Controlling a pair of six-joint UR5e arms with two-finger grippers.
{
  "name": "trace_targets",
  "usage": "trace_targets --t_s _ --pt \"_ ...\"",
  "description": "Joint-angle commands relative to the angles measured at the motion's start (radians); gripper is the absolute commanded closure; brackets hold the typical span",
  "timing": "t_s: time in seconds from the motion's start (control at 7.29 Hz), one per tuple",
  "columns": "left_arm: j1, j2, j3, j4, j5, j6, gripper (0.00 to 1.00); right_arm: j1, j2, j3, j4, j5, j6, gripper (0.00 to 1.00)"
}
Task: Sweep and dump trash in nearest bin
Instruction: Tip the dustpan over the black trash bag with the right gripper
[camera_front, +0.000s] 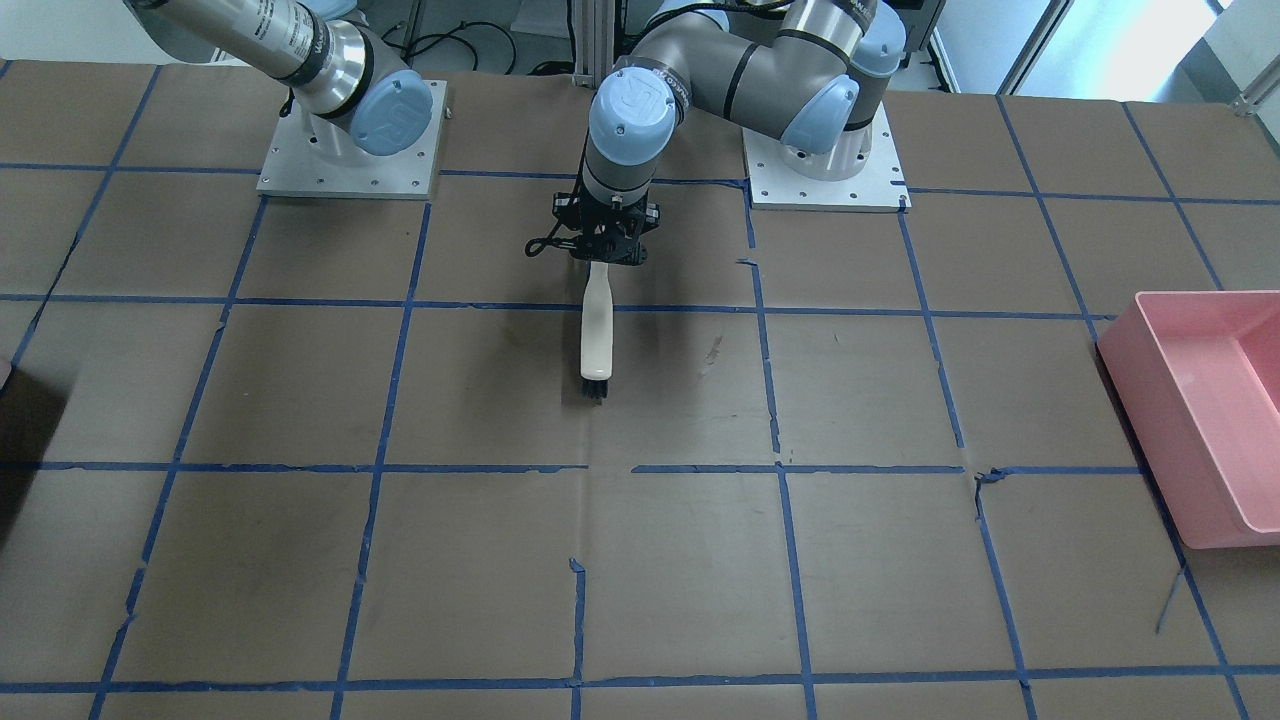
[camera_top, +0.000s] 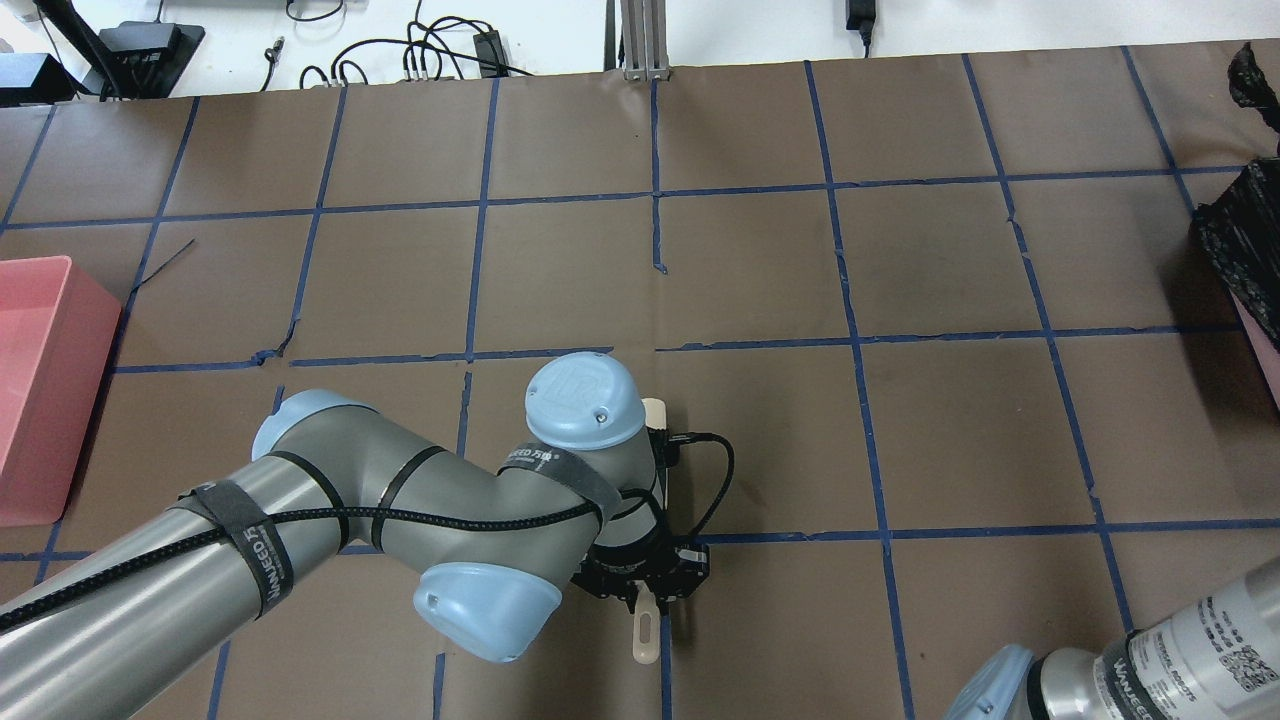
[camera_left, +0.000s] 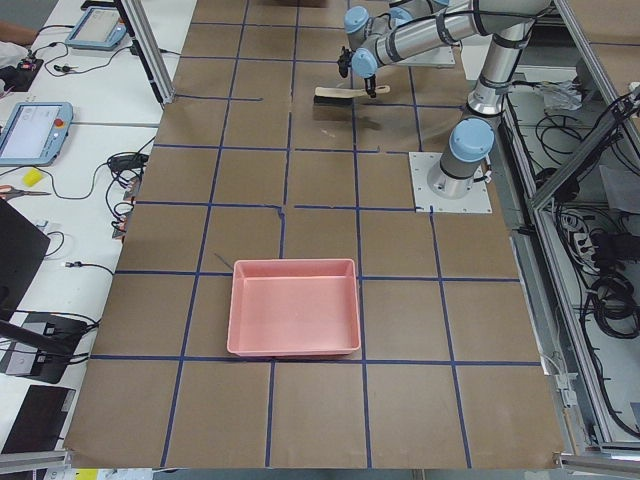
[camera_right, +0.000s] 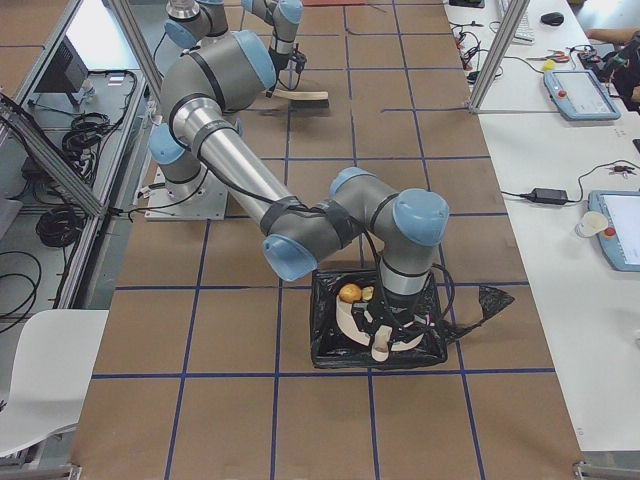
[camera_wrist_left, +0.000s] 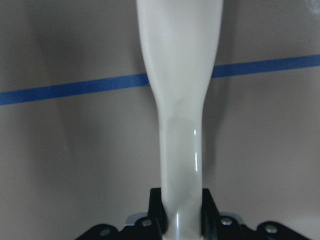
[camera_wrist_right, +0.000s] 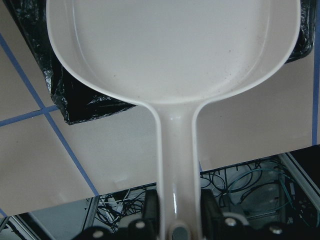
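The scraps (camera_right: 349, 293) lay in the black-lined bin (camera_right: 330, 350), lower middle of the right-side view. My right pincer (camera_wrist_right: 179, 210) clamped the empty dustpan (camera_wrist_right: 175, 50) over it; my left pincer (camera_wrist_left: 181, 212) gripped the brush (camera_front: 596, 330). Dumping looked done; next I needed to lift the dustpan clear.

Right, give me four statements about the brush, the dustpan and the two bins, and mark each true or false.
1. The left gripper is shut on the handle of the brush. True.
2. The dustpan carries the food scraps. False: the right wrist view shows the pan bare, and the scraps lie inside the black-lined bin.
3. The pink bin has scraps in it. False: the left side view shows nothing inside it.
4. The right gripper holds the dustpan over the black-lined bin. True.
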Motion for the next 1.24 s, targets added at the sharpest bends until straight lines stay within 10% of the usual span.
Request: trace_targets --t_s 0.0,0.41,0.69,1.1 --pt "0.0 0.007 0.004 -0.036 -0.001 -0.023 0.99 0.004 -0.011 -0.007 0.015 -0.009 0.001 1.0" --pt "-0.052 0.02 0.004 -0.057 -0.028 -0.052 0.98 0.004 -0.192 0.006 0.189 0.024 0.019 1.0" --pt "-0.055 0.018 0.001 -0.057 -0.03 -0.052 0.98 -0.008 -0.24 0.058 0.329 0.224 0.162 1.0" --pt "-0.071 0.027 -0.004 -0.08 -0.03 -0.064 0.98 0.007 -0.443 0.39 0.336 0.404 0.466 1.0"
